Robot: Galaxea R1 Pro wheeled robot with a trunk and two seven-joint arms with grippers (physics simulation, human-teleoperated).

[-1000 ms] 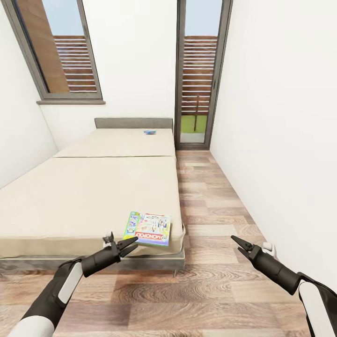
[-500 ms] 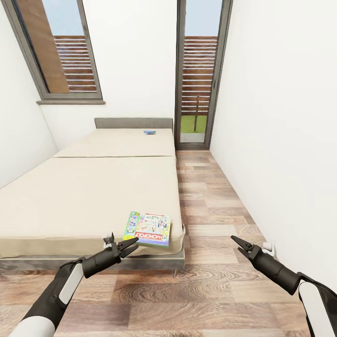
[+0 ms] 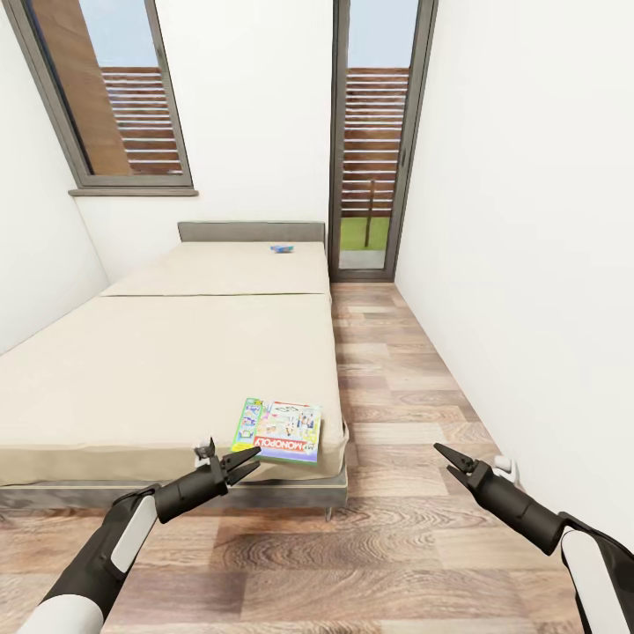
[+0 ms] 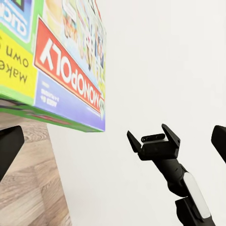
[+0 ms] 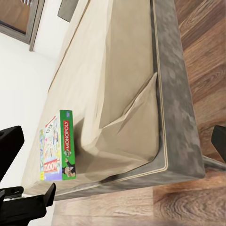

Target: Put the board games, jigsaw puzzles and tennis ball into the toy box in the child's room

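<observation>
White-walled room w/ wood floor (image 3: 396,528). Monopoly box (image 3: 279,430) flat on bed (image 3: 167,370) corner, just ahead of left gripper (image 3: 249,460), jaws apart. Right gripper (image 3: 445,457) over floor, jaws apart, empty.

Bright, even daylight from the far window (image 3: 114,92) and glass door (image 3: 377,141); shadows soft and faint, no glare, renders sharp, wide-angle stretching at edges.
</observation>
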